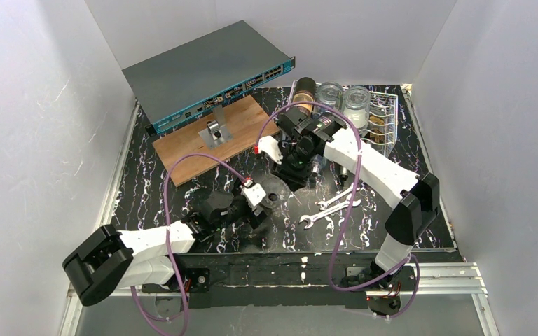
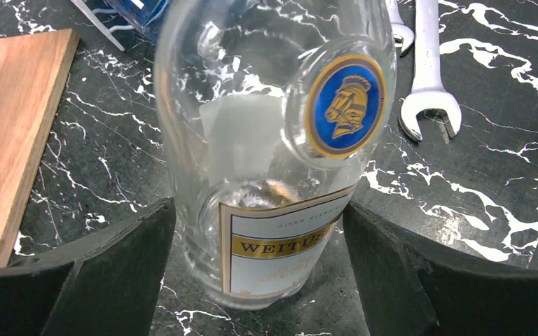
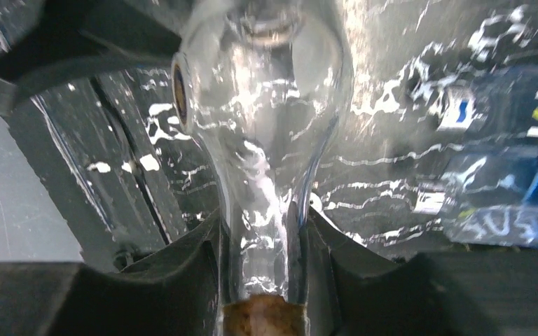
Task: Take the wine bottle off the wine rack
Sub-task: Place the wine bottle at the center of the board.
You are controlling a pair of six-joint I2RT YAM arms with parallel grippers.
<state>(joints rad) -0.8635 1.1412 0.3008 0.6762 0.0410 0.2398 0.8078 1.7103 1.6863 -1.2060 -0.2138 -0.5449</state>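
Top external view: black marbled table (image 1: 406,210), with the wine rack (image 1: 390,115) at the far right corner holding jars (image 1: 343,98).

Wine bottle (image 2: 266,140): clear glass, off the rack, near table centre, tilted.

Right gripper (image 3: 263,280): clamped on the neck.

Left gripper (image 2: 259,231): fingers apart, straddling the labelled body. Can't tell if they touch the glass.

Judgement: the step is securing the body. Close the left squarely across the label and gently, since the glass is slick. Keep the neck grip until the left bears the weight. Set the base down clear of the wrenches (image 1: 333,206), just right of centre.
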